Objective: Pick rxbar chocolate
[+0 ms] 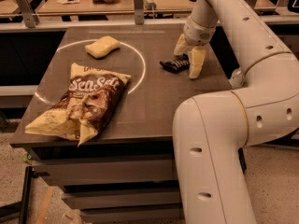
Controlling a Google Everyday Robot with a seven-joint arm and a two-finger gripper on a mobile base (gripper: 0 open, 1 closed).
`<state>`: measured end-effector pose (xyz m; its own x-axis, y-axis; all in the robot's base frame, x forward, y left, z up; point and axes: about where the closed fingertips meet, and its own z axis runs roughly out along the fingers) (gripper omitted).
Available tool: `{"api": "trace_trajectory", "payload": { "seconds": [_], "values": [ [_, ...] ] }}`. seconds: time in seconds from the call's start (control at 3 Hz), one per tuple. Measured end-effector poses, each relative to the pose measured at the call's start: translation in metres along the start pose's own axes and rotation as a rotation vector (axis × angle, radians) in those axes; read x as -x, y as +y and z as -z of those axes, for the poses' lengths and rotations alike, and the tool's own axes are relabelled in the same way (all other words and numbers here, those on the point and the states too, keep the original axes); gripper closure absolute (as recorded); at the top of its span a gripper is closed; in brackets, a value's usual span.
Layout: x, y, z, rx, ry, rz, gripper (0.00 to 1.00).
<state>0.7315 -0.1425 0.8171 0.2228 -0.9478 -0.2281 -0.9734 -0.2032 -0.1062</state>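
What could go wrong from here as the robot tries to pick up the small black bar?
1. The hand sits over only one end of the rxbar chocolate, so an off-centre grip might let the bar swing or slip.
2. The bar lies flat on the table in a glossy wrapper; the hand could nudge it sideways rather than catch it.
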Motion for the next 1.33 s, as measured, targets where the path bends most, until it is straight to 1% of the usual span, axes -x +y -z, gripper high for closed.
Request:
{"api": "trace_trajectory", "payload": {
  "seconds": [1.33],
  "values": [
    [-0.0001, 0.0014, 0.0037, 0.0, 0.002, -0.003, 0.44]
  ]
}}
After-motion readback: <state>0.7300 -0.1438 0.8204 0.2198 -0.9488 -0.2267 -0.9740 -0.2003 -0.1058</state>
